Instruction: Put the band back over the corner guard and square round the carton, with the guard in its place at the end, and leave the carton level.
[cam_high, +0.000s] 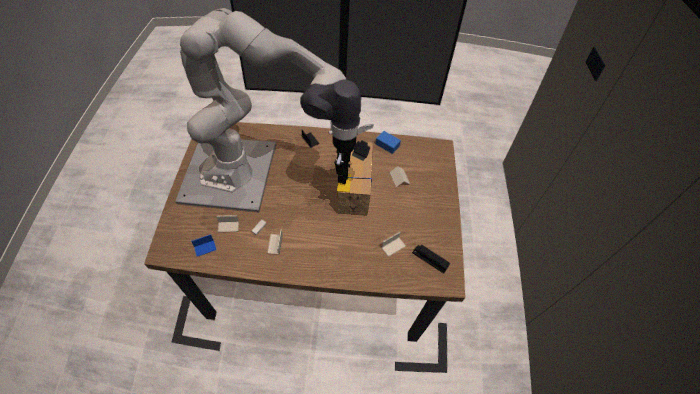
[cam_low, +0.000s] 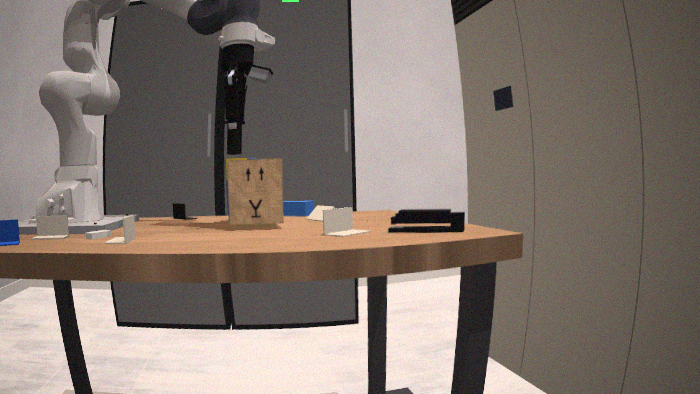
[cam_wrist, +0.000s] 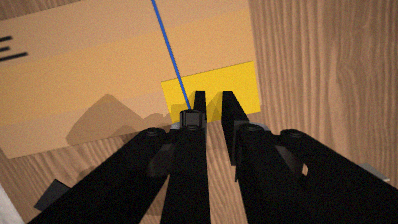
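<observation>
Top view: box (cam_high: 361, 176) at middle of tabletop (cam_high: 310, 250), yellow guard (cam_high: 343, 187) on its lower-left top corner, thin blue band (cam_high: 361, 178) across top; pincer (cam_high: 342, 179) above guard.

Exterior view: box upright, level, arrows up.

Wrist view: pincer (cam_wrist: 214, 102) slightly apart, gripping nothing; band (cam_wrist: 170, 52) runs to left finger (cam_wrist: 200, 102).

Illumination is dim and even from above, casting a soft dark shadow beside the carton (cam_high: 356, 192) on the table (cam_high: 320, 260), while all views show fine grain, slight softness and no glare, with curved barrel distortion toward the edges.
</observation>
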